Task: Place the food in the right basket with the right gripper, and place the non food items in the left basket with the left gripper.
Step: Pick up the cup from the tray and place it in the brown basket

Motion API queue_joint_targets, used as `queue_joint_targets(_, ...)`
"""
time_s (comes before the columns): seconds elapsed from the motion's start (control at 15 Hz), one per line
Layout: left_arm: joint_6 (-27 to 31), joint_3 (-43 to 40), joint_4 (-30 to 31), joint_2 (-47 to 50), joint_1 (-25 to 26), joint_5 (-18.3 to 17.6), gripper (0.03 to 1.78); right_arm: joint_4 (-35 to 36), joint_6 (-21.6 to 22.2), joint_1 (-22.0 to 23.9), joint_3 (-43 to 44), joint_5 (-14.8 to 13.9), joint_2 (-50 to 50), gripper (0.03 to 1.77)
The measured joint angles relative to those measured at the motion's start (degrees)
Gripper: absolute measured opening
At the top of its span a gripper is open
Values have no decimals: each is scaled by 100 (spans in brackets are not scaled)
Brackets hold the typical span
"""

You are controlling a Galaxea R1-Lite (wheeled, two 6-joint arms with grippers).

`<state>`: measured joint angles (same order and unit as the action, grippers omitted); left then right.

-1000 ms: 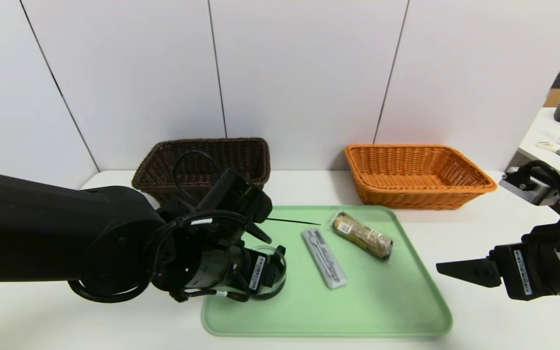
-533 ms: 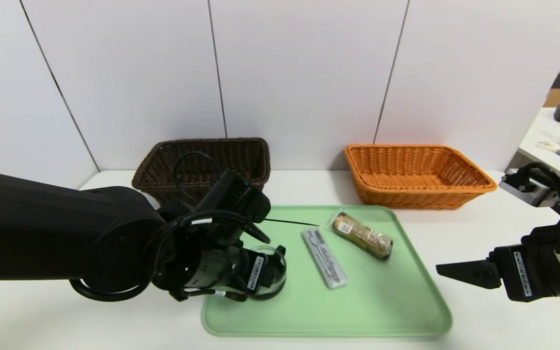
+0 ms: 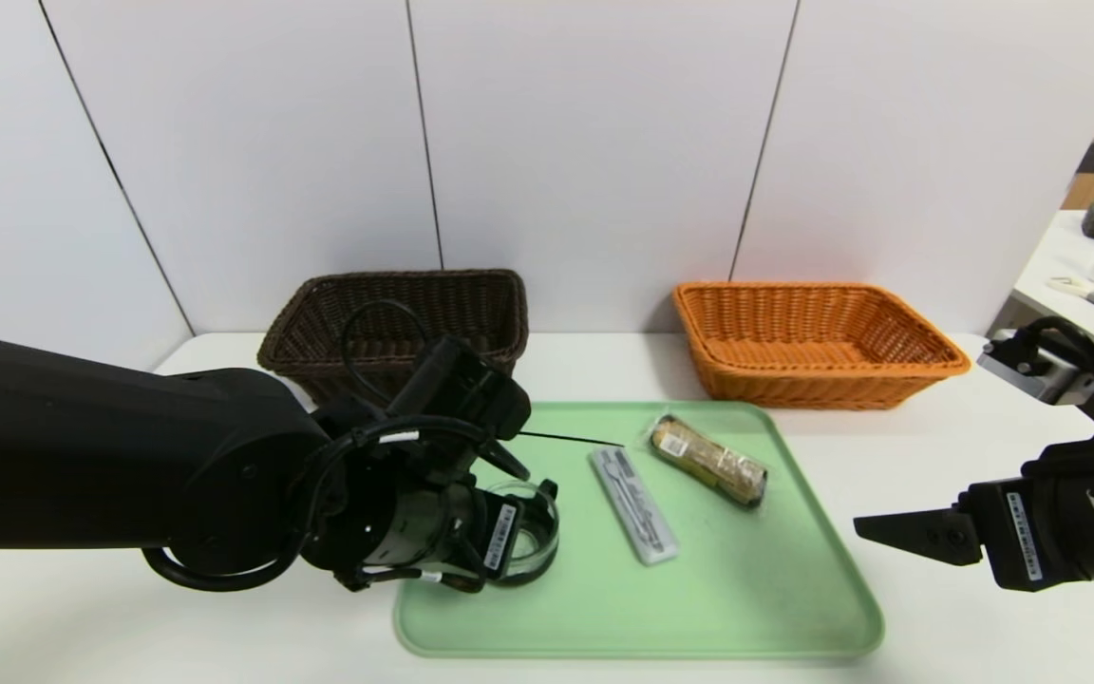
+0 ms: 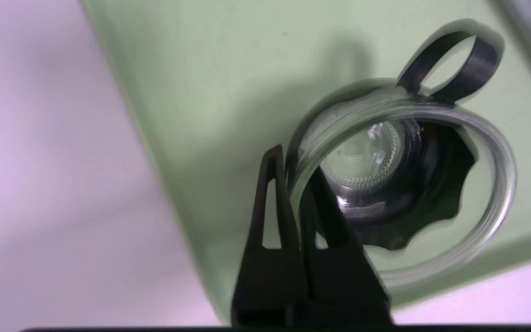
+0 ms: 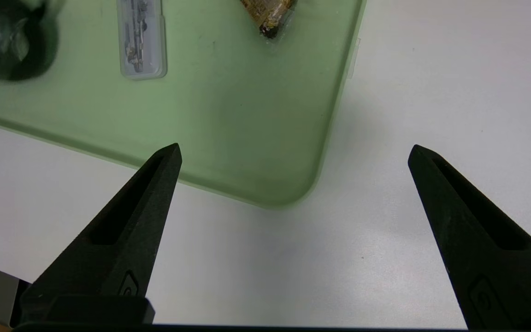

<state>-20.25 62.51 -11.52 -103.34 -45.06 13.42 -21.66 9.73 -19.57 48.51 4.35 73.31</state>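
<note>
left end effector (image 4: 295, 184) pinching the near wall of the glass jar (image 3: 526, 530) at the green tray's (image 3: 699, 617) left edge | brown basket (image 3: 395, 313) behind it | clear case (image 3: 633, 503) mid-tray | wrapped snack bar (image 3: 708, 460) beside it | orange basket (image 3: 813, 342) back right | right end effector (image 5: 293, 152) spread wide above the counter (image 5: 385, 230), right of the tray

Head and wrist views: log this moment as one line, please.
left gripper: shut on glass jar rim, on green tray | right gripper: open, idle beside tray | baskets: nothing visible inside
</note>
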Motion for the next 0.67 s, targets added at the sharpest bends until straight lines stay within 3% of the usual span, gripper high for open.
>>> queue_joint_targets(0.67,138,135,89,491,129,27,9,-2,0,5,0,-4,-27,170)
